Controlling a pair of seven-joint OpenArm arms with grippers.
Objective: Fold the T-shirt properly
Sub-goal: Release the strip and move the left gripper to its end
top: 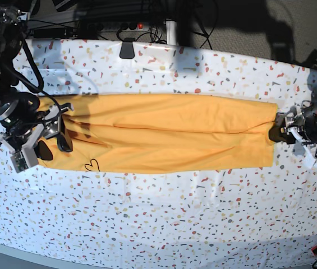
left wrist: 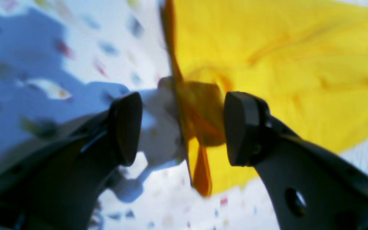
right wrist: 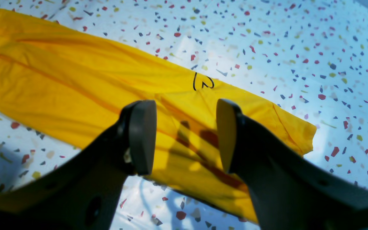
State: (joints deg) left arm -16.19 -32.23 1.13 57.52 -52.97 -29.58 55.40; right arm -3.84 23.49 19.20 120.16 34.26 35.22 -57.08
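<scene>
My right jaws [top: 51,144] stand open over the shirt [top: 164,133], a long band folded across the worktop [top: 203,224], heart end. My left jaws [left wrist: 182,127] stand open astride the far hem. Close only the left on the hem; keep the right open above the shirt. Bare worktop lies all around for moving.
</scene>
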